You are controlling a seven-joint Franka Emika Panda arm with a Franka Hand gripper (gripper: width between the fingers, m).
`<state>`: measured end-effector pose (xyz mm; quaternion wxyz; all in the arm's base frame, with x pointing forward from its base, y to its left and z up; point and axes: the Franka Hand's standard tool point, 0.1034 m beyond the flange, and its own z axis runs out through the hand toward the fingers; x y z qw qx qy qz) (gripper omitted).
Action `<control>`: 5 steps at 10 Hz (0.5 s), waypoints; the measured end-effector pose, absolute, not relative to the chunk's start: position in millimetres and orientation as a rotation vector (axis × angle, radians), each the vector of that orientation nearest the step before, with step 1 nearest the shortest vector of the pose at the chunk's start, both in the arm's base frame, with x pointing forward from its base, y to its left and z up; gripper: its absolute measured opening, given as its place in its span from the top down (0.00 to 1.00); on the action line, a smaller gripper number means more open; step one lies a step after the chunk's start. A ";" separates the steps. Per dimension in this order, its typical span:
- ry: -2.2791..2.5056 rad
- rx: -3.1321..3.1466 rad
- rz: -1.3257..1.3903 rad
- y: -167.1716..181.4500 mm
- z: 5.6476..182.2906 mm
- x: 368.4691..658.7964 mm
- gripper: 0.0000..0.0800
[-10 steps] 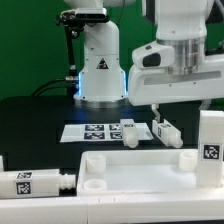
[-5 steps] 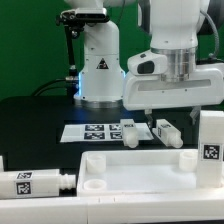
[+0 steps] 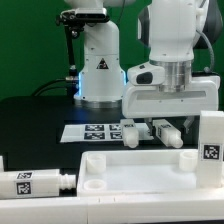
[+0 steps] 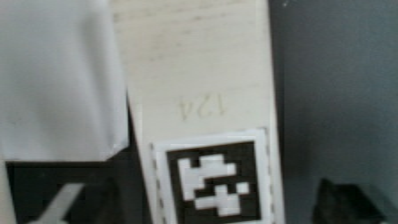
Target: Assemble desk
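Note:
The desk's white tabletop panel [image 3: 140, 168] lies flat at the front. Two white legs lie by the marker board [image 3: 92, 131]: one [image 3: 128, 133] beside it and one [image 3: 167, 130] further toward the exterior view's right. A third leg [image 3: 35, 183] with a tag lies at the front left, and a fourth [image 3: 209, 142] stands at the right. My gripper [image 3: 165, 118] is low around the right one of the two lying legs. In the wrist view a tagged leg [image 4: 196, 110] lies lengthwise between my gripper's [image 4: 201, 205] spread dark fingertips [image 4: 54, 205], with gaps on both sides. The gripper is open and empty.
The robot's white base [image 3: 98, 65] stands at the back on the black table. In the wrist view a pale flat surface [image 4: 63, 80] lies alongside the leg. The upright leg at the exterior view's right stands close to my hand.
My gripper has moved toward the exterior view's left and a little lower, coming down around the right one of the two lying legs. The parts have not moved.

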<state>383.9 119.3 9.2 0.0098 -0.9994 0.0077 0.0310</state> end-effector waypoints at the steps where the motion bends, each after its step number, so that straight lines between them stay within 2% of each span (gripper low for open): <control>1: 0.015 -3.121 0.097 119.3 9.1 383.9 0.51; 2: -0.002 -3.121 0.095 119.3 9.4 384.3 0.51; 3: 0.001 -3.118 0.097 122.2 11.5 385.3 0.64; 5: -0.260 -3.097 0.035 148.8 34.3 396.1 0.64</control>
